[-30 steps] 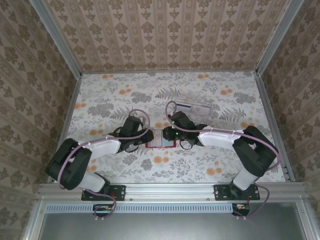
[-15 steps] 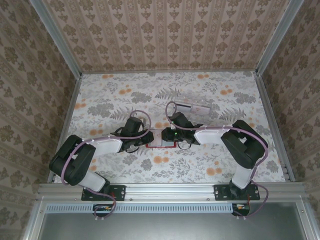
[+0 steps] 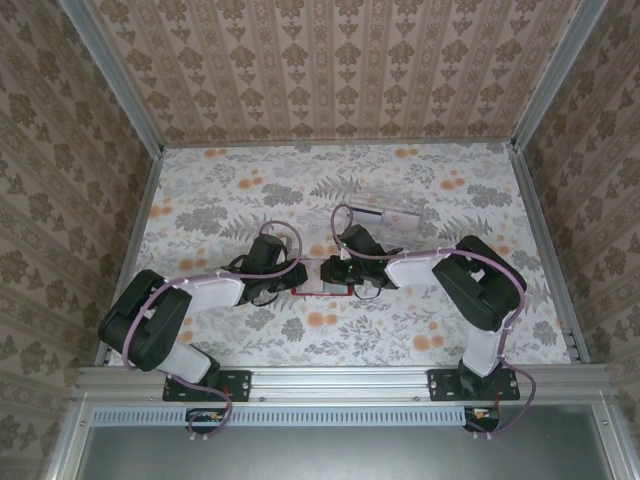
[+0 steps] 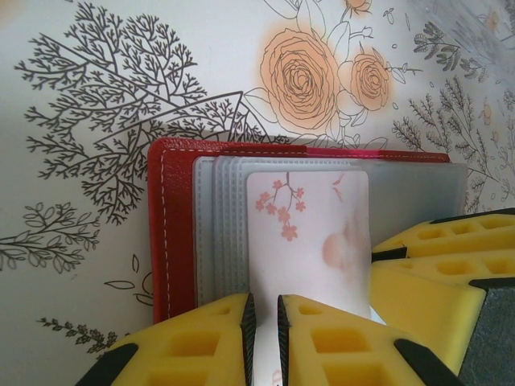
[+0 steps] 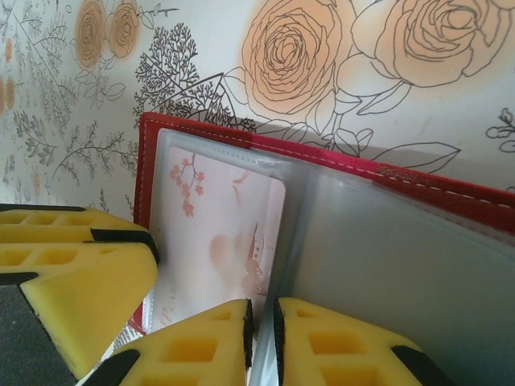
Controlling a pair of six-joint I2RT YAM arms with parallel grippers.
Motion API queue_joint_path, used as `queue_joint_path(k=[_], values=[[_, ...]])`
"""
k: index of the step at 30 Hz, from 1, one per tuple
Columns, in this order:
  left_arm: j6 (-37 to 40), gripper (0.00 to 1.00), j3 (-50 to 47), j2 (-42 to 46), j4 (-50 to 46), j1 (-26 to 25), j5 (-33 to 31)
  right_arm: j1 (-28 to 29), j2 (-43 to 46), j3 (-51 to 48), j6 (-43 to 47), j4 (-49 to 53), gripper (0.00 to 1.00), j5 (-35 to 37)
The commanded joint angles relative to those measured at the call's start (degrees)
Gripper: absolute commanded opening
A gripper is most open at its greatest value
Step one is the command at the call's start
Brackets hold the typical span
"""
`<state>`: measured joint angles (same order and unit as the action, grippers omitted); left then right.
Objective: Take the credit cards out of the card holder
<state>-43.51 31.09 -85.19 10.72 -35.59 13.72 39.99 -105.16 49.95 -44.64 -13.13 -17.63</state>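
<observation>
Right elbow swung inward; both wrists stayed at holder, open mid-counter. Left gripper: jaws near-shut, over card, still sleeved. Right gripper: jaws near-shut on clear sleeve. Extraction barely begun, I judge.

Top view is evenly lit by soft overhead light, no hard glare, just faint short shadows under the arms on the surface. It is sharp in the centre, and the walls splay outward at the corners from wide-lens distortion. Both wrist views are bright, warm close-ups: the yellow jaws along the bottom edge are soft and out of focus, the card holder and nearby print are fairly crisp, its clear sleeves look milky, and the print softens toward the upper corners.
</observation>
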Motion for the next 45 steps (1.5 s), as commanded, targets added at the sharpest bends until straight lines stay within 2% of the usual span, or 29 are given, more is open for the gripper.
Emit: queue_joint_path(k=[1,7,12,25,31,35,40,45], values=[[-0.13,0.19,-0.77,-0.95,-0.76,-0.53,-0.09,-0.17,-1.43,1.34,-1.32,-1.64,0.19,-2.17],[-0.16,0.18,-0.77,-1.2,-0.67,-0.79,-0.18,-0.43,-1.8,1.24,-2.38,-3.23,0.18,-3.71],[-0.09,0.17,-0.77,-1.2,-0.87,-0.86,-0.44,-1.0,-1.98,0.29,-3.48,-4.61,0.0,-4.68],[0.13,0.08,-0.16,-1.98,-3.51,-0.62,-2.12,-5.79,0.33,-4.29,-3.8,-6.03,0.0,-6.97],[0.91,0.07,0.27,-1.65,-4.53,-0.62,-2.53,-6.15,0.06,-3.9,-3.54,-6.03,0.0,-7.73],[0.9,0.11,0.61,-0.73,-4.39,-0.87,-1.42,-5.93,-0.2,-3.25,-3.39,-5.82,0.0,-8.32],[2.41,0.15,2.33,1.35,-6.8,-2.63,-2.78,-4.92,-1.54,0.54,-0.36,-1.1,0.0,-9.56],[2.47,0.1,2.37,-0.49,-6.7,-2.64,-2.74,-5.12,-1.68,3.44,2.16,3.23,0.0,-8.23]])
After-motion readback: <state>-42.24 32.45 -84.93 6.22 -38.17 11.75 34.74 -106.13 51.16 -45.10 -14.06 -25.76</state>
